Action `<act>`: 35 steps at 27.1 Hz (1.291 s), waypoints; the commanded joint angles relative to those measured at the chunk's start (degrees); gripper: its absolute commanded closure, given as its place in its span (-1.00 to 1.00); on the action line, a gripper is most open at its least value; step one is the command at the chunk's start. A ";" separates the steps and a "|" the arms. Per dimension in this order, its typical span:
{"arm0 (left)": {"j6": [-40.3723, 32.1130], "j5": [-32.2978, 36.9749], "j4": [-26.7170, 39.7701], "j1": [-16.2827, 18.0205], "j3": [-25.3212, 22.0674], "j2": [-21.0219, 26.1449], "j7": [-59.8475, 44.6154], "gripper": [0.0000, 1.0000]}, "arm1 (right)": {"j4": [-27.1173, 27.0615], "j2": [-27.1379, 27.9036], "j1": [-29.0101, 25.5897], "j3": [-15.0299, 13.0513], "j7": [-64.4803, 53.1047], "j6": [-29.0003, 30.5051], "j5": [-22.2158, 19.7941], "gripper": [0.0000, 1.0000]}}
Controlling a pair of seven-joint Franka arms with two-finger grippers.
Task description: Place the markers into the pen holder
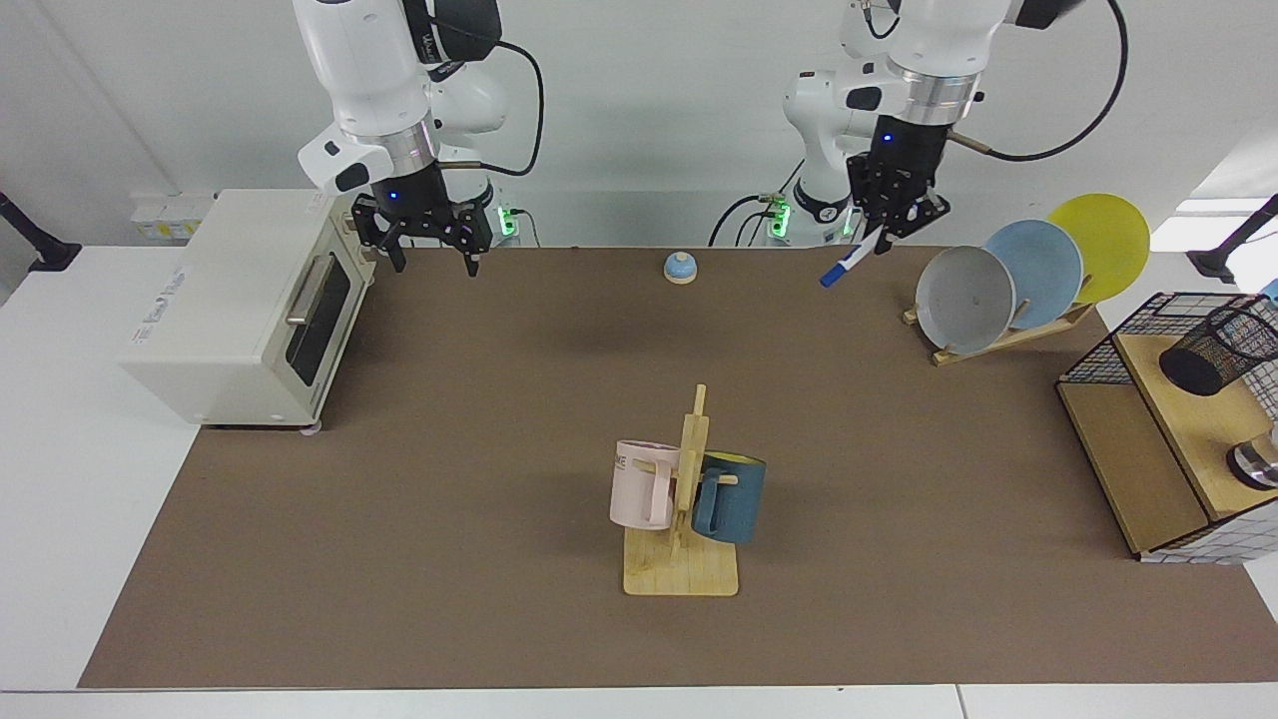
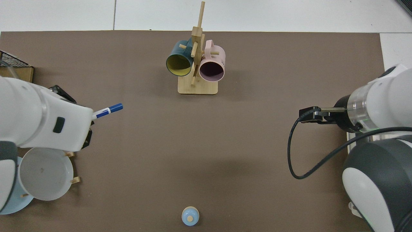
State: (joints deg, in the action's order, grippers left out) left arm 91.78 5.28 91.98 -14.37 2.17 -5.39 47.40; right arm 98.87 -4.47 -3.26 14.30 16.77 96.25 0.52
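The left pincer (image 1: 892, 222) hangs in the upper right of the facing view, its fingers clamped on the white barrel of the marker (image 1: 845, 263). The marker slants down toward the picture's left with its dark blue cap lowest, well above the brown mat; from above it juts out past the white wrist housing at the frame's left (image 2: 107, 110). Held near one end like this, most of its length stays free, which I judge would suit lowering it into a narrow cup, though the slant would probably need to be brought nearer upright first.

The pen holder (image 1: 1217, 350) is a small black wire-mesh cylinder standing on the upper wooden shelf of the black wire-grid basket (image 1: 1103, 358) at the right edge of the facing view, well apart from the marker. The rack of smooth round plates (image 1: 965, 300), grey, blue and yellow, leaning on edge, lies between them, so the carry likely has to clear those rims.

The right pincer (image 1: 422, 236) waits at the upper left beside the cream toaster oven (image 1: 245, 305), its fingers apart and empty.

Near the middle of the counter, a pale wooden mug tree (image 1: 685, 519) carries a pink mug and a dark teal one.
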 commanded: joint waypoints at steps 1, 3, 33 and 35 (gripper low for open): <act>-3.01 6.84 -3.65 4.16 0.38 0.56 9.80 1.00 | 0.01 -0.36 -0.87 0.46 -0.68 -0.45 1.15 -0.98; -3.10 9.57 -4.00 6.27 0.38 0.65 14.54 1.00 | 0.01 -0.36 -0.87 0.46 -0.68 -0.45 1.15 -0.98; 8.58 25.04 -5.24 23.67 -1.82 2.67 65.44 1.00 | 0.01 -0.28 -0.87 0.46 -0.68 -0.45 1.15 -0.98; 11.12 25.83 -5.06 24.47 -2.08 3.89 68.78 1.00 | 0.01 -0.36 -0.87 0.46 -0.68 -0.45 1.15 -0.98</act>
State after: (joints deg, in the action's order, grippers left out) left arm 98.54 29.33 87.47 7.46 0.04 -3.62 109.94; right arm 98.87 -4.47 -3.26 14.34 16.77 96.25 0.61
